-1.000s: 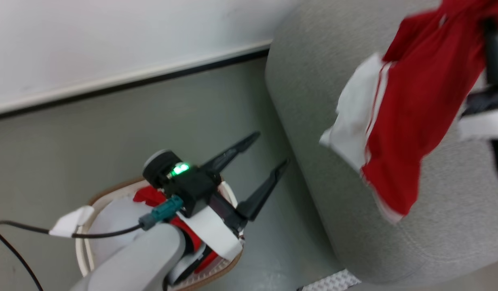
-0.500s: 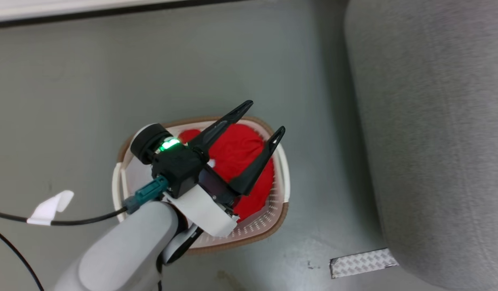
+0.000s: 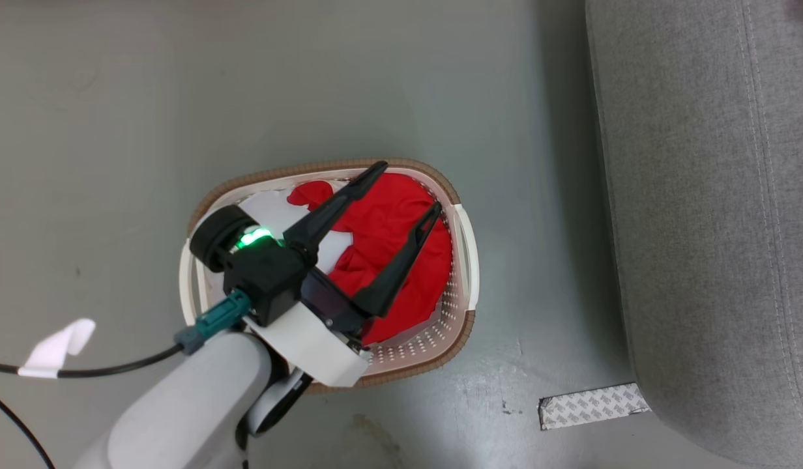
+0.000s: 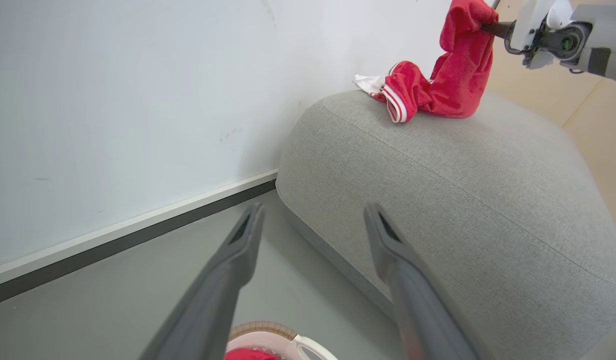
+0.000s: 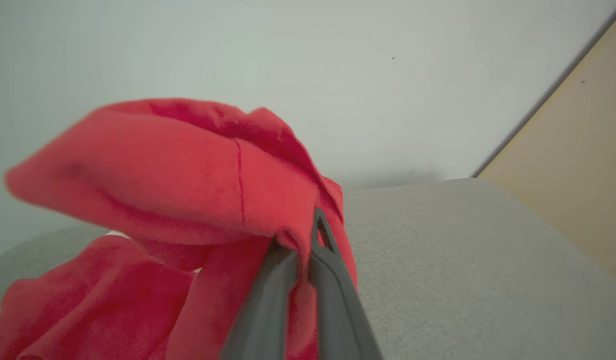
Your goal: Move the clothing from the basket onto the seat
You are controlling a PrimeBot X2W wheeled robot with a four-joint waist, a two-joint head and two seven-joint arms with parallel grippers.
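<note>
Cable (image 3: 115, 370), one, black, with one white tag (image 3: 53, 345), lies on the floor (image 3: 310, 85) at far left. Next right, one left gripper (image 3: 408, 187) hangs over the basket (image 3: 465, 228), its two dark fingers spread wide with nothing between them; whether the tips touch the fabric below cannot be told. One basket, oval, white with brown rim, stands on the floor well apart from the seat (image 3: 701, 195). Inside it is one red heap (image 3: 388, 221) with a white patch on its left side; the number of pieces in the heap cannot be told. One strip of patterned tape (image 3: 594, 405) is stuck to the floor between basket and seat, just beside the seat's lower edge. One grey seat at right. In the left wrist view a second lot, one red garment (image 4: 438, 85) with white stripes and trim, has its lower end resting on top of the seat near the wall (image 4: 138, 100). Its upper end is lifted by the right gripper (image 4: 488, 25). The right wrist view shows that gripper (image 5: 300, 235) with fingers pressed together, pinching a fold of the garment.
</note>
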